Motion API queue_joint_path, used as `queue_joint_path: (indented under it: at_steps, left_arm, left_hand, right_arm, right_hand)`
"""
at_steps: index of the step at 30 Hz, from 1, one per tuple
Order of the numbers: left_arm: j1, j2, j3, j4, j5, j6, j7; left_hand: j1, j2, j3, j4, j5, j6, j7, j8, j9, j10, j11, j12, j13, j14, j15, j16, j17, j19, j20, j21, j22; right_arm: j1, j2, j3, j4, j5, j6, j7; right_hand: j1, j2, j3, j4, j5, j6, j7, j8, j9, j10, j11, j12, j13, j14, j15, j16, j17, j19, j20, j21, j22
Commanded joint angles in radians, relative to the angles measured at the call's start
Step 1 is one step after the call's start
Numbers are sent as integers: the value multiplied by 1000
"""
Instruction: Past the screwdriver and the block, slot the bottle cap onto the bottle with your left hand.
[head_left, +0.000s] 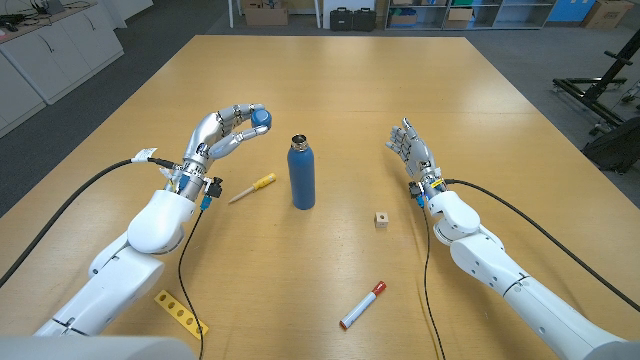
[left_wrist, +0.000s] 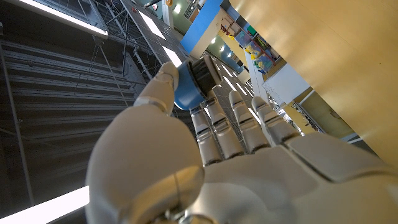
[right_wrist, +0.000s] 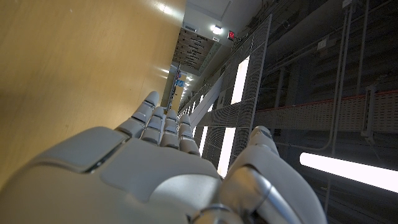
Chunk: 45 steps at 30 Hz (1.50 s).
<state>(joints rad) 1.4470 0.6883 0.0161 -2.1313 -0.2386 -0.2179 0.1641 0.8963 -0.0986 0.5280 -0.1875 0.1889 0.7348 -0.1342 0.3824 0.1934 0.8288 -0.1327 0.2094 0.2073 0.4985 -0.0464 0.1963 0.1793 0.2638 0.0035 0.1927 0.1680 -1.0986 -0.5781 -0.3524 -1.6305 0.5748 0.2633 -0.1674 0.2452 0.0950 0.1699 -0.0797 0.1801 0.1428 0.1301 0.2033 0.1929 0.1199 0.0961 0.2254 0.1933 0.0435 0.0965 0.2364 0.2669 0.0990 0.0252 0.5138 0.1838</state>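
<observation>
On a wide wooden tabletop (head_left: 330, 90), a yellow perforated strip (head_left: 180, 311) lies at the near left edge, beside the robot's left forearm. The left hand (head_left: 222, 133) is raised above the surface, its fingers curled around a blue bottle cap (head_left: 260, 117) pinched at the fingertips; the left wrist view shows the cap (left_wrist: 186, 93) pressed between thumb and fingers, its dark ribbed underside turned away from the palm. Just beside that hand, a screwdriver (head_left: 251, 188) with a yellow handle lies at a slant. Next comes the blue bottle (head_left: 302, 173), standing upright and uncapped near the middle of the tabletop, apart from the cap. Nearer the front edge, a white marker with a red cap (head_left: 362, 305) lies diagonally. A small wooden block (head_left: 381, 219) sits between the bottle and the right arm. The right hand (head_left: 411, 152) holds nothing, fingers extended and slightly apart, palm turned toward the bottle.
</observation>
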Motion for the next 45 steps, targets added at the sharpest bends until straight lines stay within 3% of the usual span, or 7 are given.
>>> queue_joint_path:
  at_steps: [1,10,19,45]
  left_arm:
    - [-95,46,57,23,-95,64,-85]
    - [-158,70,100,89,-227,19,-202]
    - [-181,73,121,134,-293,-34,-243]
    - [-235,135,196,143,-340,-22,-285]
  left_hand:
    - [-43,37,30,35,6,95,-76,8,6,94,-87,8,3,11,-161,2,1,3,6,-3,3]
    - [-52,39,31,36,8,96,-74,5,6,98,-86,6,3,13,-161,1,1,-6,11,-7,3]
    - [-57,42,32,36,9,96,-76,3,6,98,-86,4,3,13,-162,0,1,-10,11,-7,3]
    - [-73,49,36,38,11,106,-76,1,6,104,-86,2,4,13,-162,-1,1,-15,8,-7,3]
  right_arm:
    - [-8,1,3,1,1,7,-1]
    - [-19,-6,9,-9,-1,8,-7]
    - [-18,-8,7,-10,1,-1,-5]
    - [-22,-10,10,-23,-2,-1,-10]
  right_hand:
    - [4,10,3,-3,-2,6,4,-2,4,6,-5,-3,3,6,3,0,5,6,1,-3,2]
    - [4,10,2,-3,-2,6,5,-2,4,8,-3,-3,3,6,3,-1,5,7,1,-5,2]
    - [4,11,2,-3,-2,7,4,-1,4,8,-4,-3,3,6,4,-1,5,8,1,-6,2]
    - [3,11,2,-4,-2,6,5,-1,4,8,-5,-4,3,7,4,-1,5,9,1,-11,2]
